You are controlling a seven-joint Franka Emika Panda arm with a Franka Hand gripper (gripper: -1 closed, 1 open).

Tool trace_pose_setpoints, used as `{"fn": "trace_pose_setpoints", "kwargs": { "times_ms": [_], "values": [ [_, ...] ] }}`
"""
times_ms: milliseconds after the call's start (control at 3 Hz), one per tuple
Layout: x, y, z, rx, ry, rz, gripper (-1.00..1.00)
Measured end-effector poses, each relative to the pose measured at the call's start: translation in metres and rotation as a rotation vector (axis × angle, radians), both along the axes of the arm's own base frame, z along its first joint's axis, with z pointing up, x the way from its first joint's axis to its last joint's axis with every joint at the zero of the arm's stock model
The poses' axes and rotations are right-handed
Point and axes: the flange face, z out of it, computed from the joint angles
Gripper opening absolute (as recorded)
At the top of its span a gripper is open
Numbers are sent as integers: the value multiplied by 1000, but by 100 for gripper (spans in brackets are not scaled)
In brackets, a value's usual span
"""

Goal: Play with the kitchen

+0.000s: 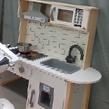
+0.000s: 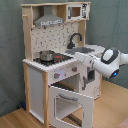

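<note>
The kitchen [image 1: 57, 46] [image 2: 55, 30] is a tall toy of pale wood and white panels. It has a grey hood [image 1: 35, 16], a microwave [image 1: 68, 15], a black tap [image 1: 75, 52] and a grey sink [image 1: 61, 66]. A small metal pot [image 2: 47, 54] stands on the red-ringed hob [image 2: 59, 59]. The oven door [image 2: 70, 104] hangs open at the front. My white arm [image 2: 111, 62] reaches in from the second exterior view's right. My gripper [image 2: 80, 61] is at the front edge of the counter, just above the knob panel [image 2: 64, 73]. In the first exterior view the arm [image 1: 0, 57] covers that corner.
A cabinet door with a dark window [image 1: 45, 95] sits under the sink. A rounded counter end [image 1: 90, 75] sticks out at the first exterior view's right. A grey curtain [image 2: 10, 50] hangs behind the toy. The floor [image 2: 15, 120] is wood.
</note>
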Motion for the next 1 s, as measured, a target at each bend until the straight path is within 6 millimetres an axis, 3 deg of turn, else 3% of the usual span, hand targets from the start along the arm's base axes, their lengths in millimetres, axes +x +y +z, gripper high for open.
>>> {"fn": "trace_pose_setpoints", "kwargs": {
  "times_ms": [1000],
  "values": [
    [8,23,36,178,-3,-81,100]
  ]
}}
